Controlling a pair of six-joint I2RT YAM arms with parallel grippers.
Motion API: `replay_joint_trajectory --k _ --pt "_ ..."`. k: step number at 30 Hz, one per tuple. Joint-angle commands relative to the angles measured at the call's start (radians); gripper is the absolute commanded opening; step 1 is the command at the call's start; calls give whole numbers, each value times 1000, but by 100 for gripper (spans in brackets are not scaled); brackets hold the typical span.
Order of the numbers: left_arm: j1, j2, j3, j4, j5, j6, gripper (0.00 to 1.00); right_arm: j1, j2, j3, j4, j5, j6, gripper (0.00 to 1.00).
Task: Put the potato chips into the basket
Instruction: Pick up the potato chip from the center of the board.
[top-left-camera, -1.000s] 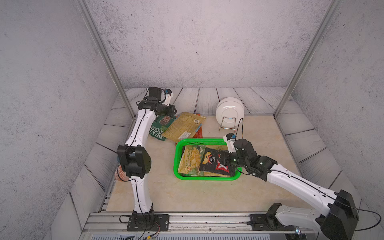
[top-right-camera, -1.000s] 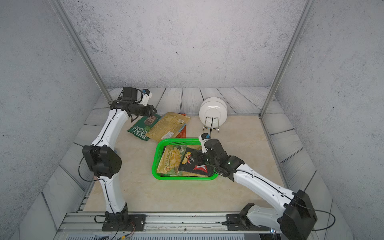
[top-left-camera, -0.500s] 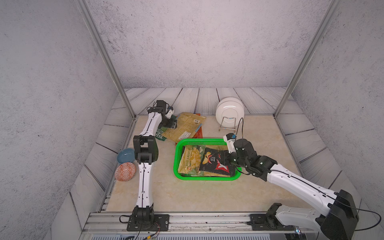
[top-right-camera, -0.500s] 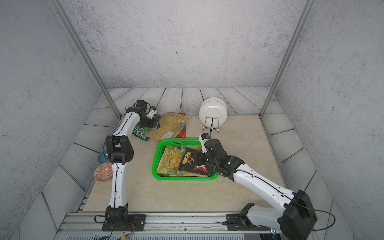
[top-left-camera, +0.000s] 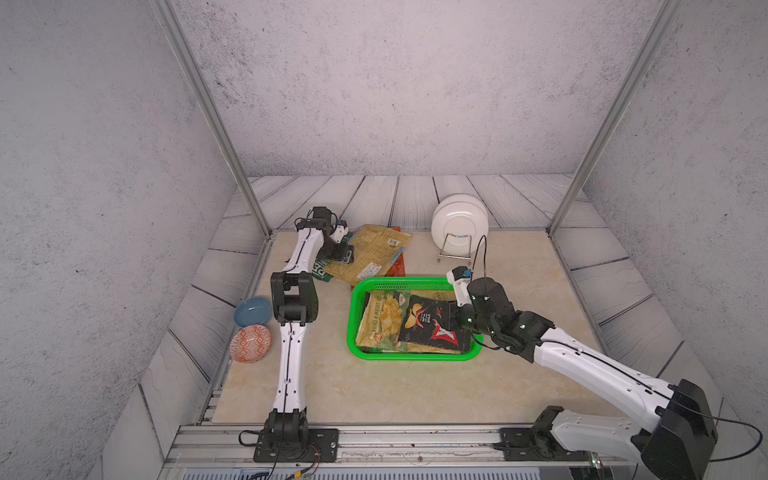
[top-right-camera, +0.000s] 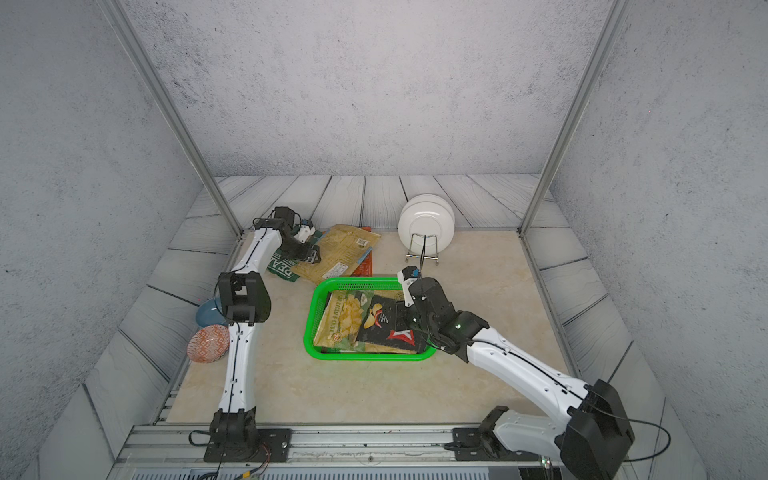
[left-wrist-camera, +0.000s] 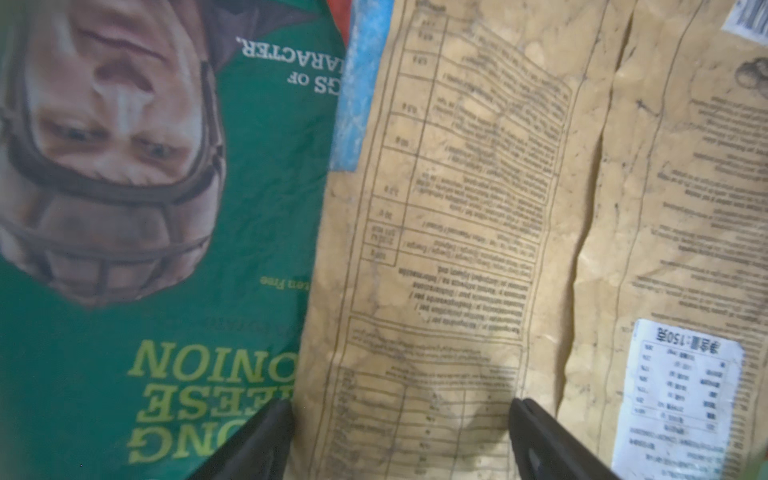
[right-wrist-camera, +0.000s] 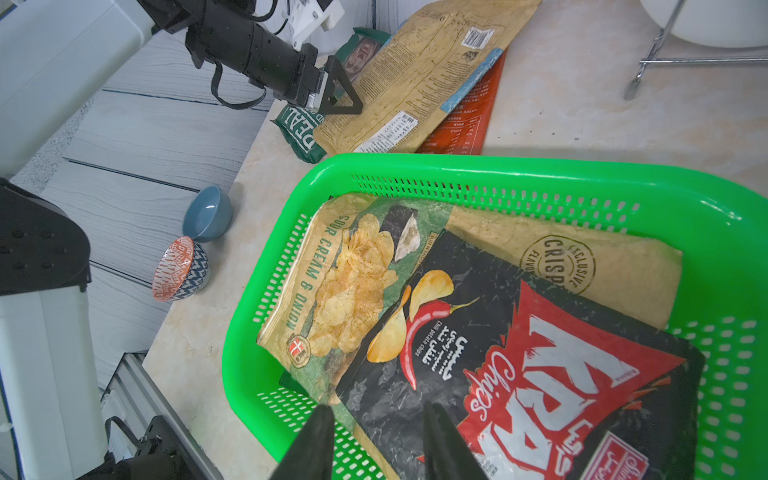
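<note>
Only left wrist shows green bag (left-wrist-camera: 257, 249) reading ONION.

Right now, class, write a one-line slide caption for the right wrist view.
Right gripper, jaws apart, poised over the KRAK bag lying in the green basket.

Plates (top-left-camera: 459, 220) block far-R of basket (top-left-camera: 415, 357); near side open.

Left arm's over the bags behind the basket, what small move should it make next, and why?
Probably lower the left gripper and close on the mustard-yellow bag: its fingers stand open astride that bag's edge, and it lies atop the dark green bag, outside the basket.
</note>
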Motion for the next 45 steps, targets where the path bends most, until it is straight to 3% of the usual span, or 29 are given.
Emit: replay_joint_trajectory --k 1,4,7,14,18,20,26,33,37,45 --pt "9 35 20 -35 27 14 84 -2 -14 6 -10 -2 0 39" --pt "11 43 23 -33 24 11 75 -1 -19 5 -12 -2 -1 39" --pt "15 39 20 -30 25 -1 57 -2 -22 4 -15 2 -1 40" --pt "24 -13 2 2 -3 -20 35 -2 -22 10 -18 0 -4 40" --pt "24 -68 -19 19 -24 -18 12 -2 -25 13 -22 2 -7 40" --pt "24 -103 -39 33 -31 -18 6 -1 -25 14 -23 2 -7 39" --pt "21 -229 -90 77 -75 5 0 -1 -31 17 -27 0 -7 39" --pt "-12 -416 -199 182 -202 94 0 -2 -44 19 -41 17 -12 39" --pt "-60 -565 -348 308 -309 193 0 -3 -61 16 -50 43 -10 40" --pt "-219 -902 -776 703 -531 527 0 -1 -151 -19 -71 172 -15 39"
